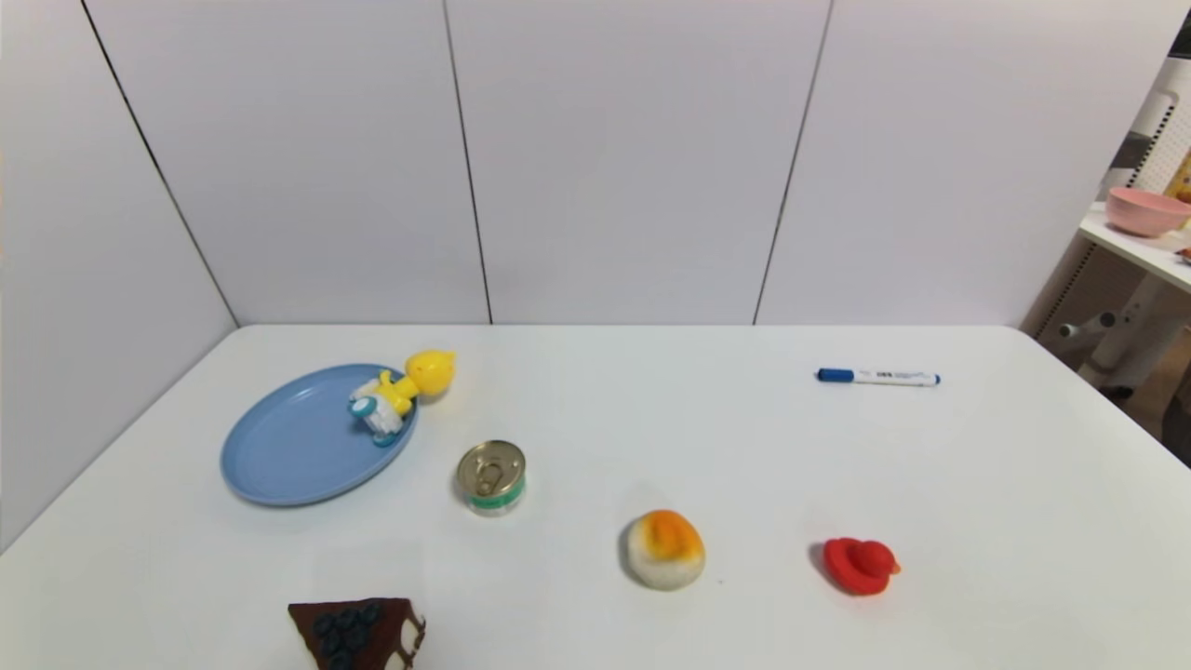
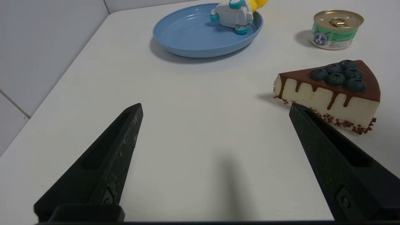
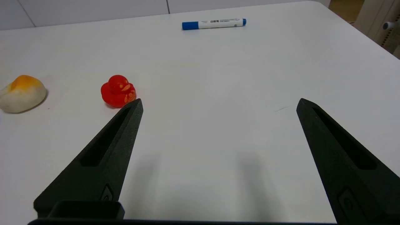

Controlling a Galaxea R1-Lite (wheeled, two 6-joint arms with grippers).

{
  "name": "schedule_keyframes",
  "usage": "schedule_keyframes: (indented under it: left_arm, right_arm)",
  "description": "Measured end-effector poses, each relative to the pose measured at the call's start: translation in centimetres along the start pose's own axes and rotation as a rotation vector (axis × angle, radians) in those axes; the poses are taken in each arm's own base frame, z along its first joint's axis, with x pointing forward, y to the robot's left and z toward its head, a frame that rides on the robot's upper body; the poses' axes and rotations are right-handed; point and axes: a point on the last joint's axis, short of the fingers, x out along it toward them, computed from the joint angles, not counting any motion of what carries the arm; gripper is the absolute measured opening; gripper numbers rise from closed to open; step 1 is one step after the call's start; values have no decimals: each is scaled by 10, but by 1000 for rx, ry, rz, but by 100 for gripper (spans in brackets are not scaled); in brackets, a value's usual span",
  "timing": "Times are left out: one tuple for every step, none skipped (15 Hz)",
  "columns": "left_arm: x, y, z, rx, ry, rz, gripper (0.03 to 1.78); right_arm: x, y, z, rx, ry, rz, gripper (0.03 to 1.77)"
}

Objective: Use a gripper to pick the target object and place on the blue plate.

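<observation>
At the head view's left, the yellow duck toy lies tipped on the blue plate, its car inside, head over the rim. Left gripper and right gripper hover above the table, fingers released, empty.

Cake slice cut by frame edge

I see a yellow duck on its white, blue-wheeled car, a light-blue plate, a red duck, black grippers.
</observation>
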Motion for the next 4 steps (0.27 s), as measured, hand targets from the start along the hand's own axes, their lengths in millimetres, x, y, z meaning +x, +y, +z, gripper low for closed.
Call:
schedule_keyframes:
  left_arm:
    - [0,0,0,0,0,0,169]
    - [0,0,0,0,0,0,169]
    - [0,0,0,0,1,1,169]
    - [0,0,0,0,1,1,169]
  right_arm:
    - [0,0,0,0,1,0,170]
    - [0,0,0,0,1,0,170]
    - [0,0,0,0,0,0,170]
    - [0,0,0,0,0,0,170]
